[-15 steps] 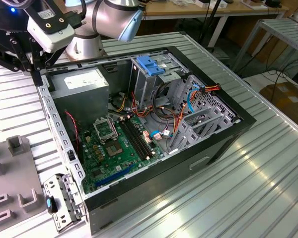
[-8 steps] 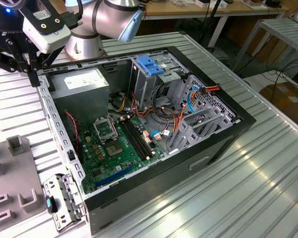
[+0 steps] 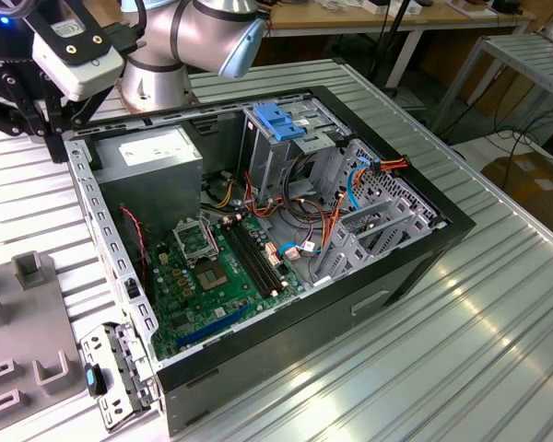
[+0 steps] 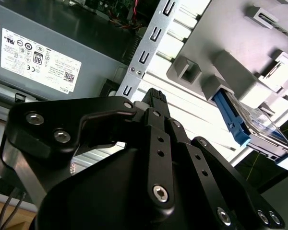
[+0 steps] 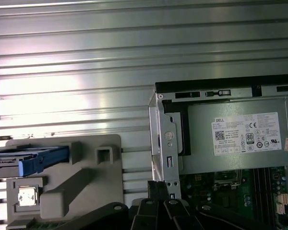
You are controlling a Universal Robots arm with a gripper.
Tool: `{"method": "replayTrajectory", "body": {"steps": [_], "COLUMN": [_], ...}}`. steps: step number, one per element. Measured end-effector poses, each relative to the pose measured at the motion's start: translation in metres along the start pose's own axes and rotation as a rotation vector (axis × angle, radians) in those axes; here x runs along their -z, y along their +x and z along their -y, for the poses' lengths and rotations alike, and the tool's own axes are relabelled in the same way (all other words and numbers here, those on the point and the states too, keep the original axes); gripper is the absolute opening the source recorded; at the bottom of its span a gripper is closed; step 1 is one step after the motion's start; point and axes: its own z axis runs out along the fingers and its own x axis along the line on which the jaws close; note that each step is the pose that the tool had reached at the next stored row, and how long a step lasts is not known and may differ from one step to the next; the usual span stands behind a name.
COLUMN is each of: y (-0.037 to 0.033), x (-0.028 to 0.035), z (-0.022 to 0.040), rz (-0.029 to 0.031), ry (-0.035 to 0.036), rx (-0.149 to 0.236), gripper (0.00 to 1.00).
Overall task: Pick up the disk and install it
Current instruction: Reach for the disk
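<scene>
A: Disk location?

B: The disk [image 5: 31, 159], a flat silvery hard drive in a bright blue plastic carrier, stands on edge in a slot of the grey moulded holder [image 5: 86, 191]. The holder sits on the ribbed aluminium table [image 5: 86, 57], beside the open black computer case [image 3: 387, 285]. Not yet picked up.

A: Why on edge?

B: My reading is that a narrow side faces up, ready to be pinched from above. The case lies on its side with the panel off, so its bays open upward too.

A: End effector?

B: The black two-finger gripper [image 4: 156, 98] hangs over the case rim by the big grey metal power-supply box [image 5: 201, 158], between case and holder and well apart from the disk. The jaws look closed tip to tip, holding nothing. I see no contact with anything.
</scene>
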Motion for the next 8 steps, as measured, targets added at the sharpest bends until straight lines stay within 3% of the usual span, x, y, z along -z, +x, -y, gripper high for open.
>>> {"method": "replayTrajectory", "body": {"steps": [8], "y": [0.0049], "x": [-0.0001], "z": [0.0004], "rz": [-0.0001], "ry": [0.0000], "rx": [0.000], "gripper": [0.11]}}
